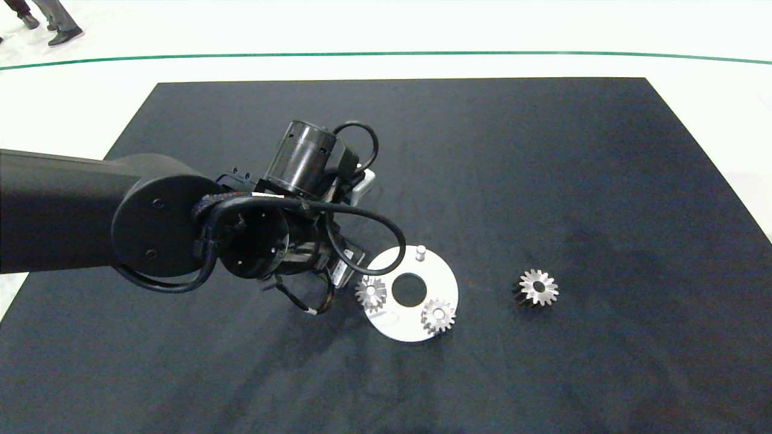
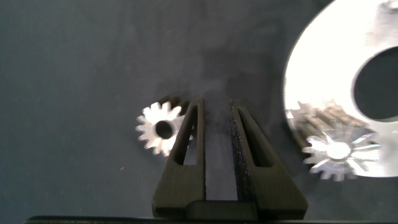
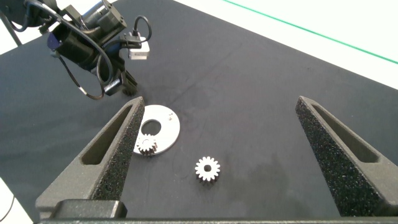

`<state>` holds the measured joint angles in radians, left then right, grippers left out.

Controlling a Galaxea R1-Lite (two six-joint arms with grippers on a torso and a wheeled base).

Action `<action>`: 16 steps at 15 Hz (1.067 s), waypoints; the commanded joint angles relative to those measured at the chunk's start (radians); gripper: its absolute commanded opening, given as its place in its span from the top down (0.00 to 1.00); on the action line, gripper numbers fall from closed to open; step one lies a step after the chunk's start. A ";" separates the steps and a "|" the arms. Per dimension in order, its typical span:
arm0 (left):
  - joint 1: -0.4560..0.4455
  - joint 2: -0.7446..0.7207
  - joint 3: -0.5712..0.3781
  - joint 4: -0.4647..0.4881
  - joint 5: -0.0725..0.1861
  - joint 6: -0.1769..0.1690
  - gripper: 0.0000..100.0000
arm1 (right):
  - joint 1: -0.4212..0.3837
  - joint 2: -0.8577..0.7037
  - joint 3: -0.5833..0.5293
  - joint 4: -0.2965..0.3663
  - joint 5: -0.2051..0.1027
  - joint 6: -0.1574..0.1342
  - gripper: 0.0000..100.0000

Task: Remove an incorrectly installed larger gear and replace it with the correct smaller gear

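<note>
Larger gear (image 1: pixel 538 287) lies alone on the black mat (image 1: pixel 543 150), right of the white disc (image 1: pixel 416 328) and well apart from it. Two small gears (image 1: pixel 371 292) (image 1: pixel 438 316) sit on the disc, whose third peg (image 1: pixel 421 252) stands bare. A smaller gear (image 2: pixel 159 128) rests on the mat just beside the left gripper (image 2: pixel 217 134), whose fingers are nearly closed and hold nothing. The right gripper (image 3: pixel 217 134) hangs wide open and empty, well away from the disc.
</note>
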<state>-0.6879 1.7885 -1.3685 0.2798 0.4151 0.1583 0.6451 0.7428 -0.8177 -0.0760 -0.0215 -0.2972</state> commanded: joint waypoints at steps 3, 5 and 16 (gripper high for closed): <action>0.007 -0.014 0.006 -0.001 0.079 0.018 0.81 | 0.001 -0.002 0.000 -0.001 0.000 -0.003 0.00; 0.022 -0.015 0.014 0.001 0.111 0.017 0.85 | 0.001 0.000 0.000 0.001 0.000 -0.003 0.00; 0.022 -0.037 0.012 0.009 0.113 -0.046 0.00 | 0.001 0.003 0.003 0.001 0.000 -0.003 0.00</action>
<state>-0.6657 1.7511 -1.3543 0.2862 0.5249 0.1138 0.6455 0.7432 -0.8145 -0.0745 -0.0215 -0.2996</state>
